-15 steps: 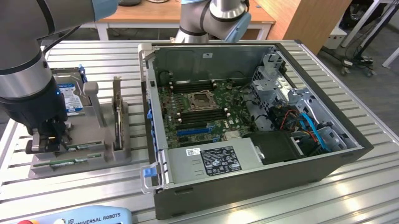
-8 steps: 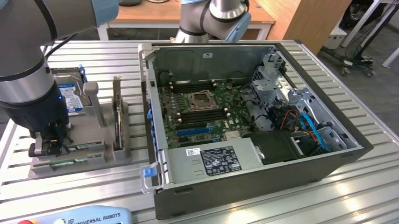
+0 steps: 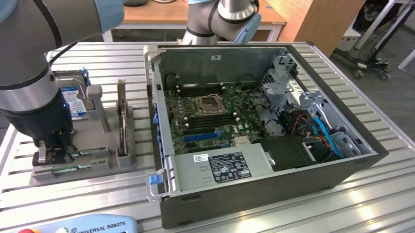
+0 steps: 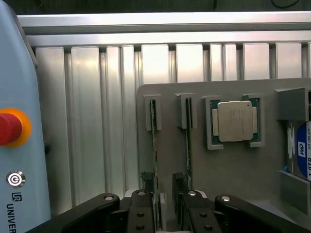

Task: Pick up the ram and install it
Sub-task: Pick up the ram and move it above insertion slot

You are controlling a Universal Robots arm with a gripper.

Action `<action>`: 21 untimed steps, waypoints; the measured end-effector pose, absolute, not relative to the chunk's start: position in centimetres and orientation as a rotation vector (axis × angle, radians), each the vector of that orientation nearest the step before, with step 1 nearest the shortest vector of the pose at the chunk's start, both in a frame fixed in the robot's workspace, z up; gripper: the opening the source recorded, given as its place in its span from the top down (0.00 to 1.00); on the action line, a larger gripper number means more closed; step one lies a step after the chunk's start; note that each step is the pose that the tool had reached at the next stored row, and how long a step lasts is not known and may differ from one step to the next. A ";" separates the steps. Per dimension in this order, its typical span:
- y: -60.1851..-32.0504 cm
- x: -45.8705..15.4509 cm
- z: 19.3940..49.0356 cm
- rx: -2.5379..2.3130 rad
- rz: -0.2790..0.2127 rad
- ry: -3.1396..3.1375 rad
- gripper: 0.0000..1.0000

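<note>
**A:** Your tool hangs low over the grey holder, jaws part open, with one finger on each side of the ram. Nothing is pinched.

**B:** Agreed. You're on the pick-up step, I'd say, and the install is untouched. The ram stands on edge in its slot, the outermost stick on the holder. It sits between the pads with a gap on each side, as far as I can tell.

**A:** Mind the second stick just beside it, then the processor, then the hard drive beyond. One finger sits in the lane between the two sticks, so you have little room there.

**B:** To my eye, a clean grip asks you to keep the pads square to the board's faces and centred, so closing doesn't tilt it.

**A:** Farther off, in the exterior view, the open computer case lies at three o'clock of the holder. It is on the same worktop, with its motherboard exposed. Your ram sits at about eight o'clock of that view.
</note>
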State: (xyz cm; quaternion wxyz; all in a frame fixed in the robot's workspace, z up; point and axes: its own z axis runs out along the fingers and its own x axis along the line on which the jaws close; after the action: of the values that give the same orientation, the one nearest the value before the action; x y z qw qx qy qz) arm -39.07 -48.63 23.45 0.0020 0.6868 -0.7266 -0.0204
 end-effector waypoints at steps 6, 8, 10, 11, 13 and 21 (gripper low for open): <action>-48.6 -39.1 23.2 2.162 -0.064 -2.272 0.70; -48.6 -39.1 23.1 2.168 -0.064 -2.267 0.70; -48.6 -39.1 23.1 2.175 -0.064 -2.260 0.70; -48.6 -39.1 23.0 2.179 -0.064 -2.256 0.70; -48.6 -39.1 23.0 2.185 -0.064 -2.249 0.70; -48.7 -39.1 22.7 2.208 -0.064 -2.227 0.70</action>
State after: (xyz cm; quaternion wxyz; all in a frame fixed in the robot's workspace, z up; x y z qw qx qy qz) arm -39.07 -48.66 22.74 0.0025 0.7040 -0.7099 -0.0203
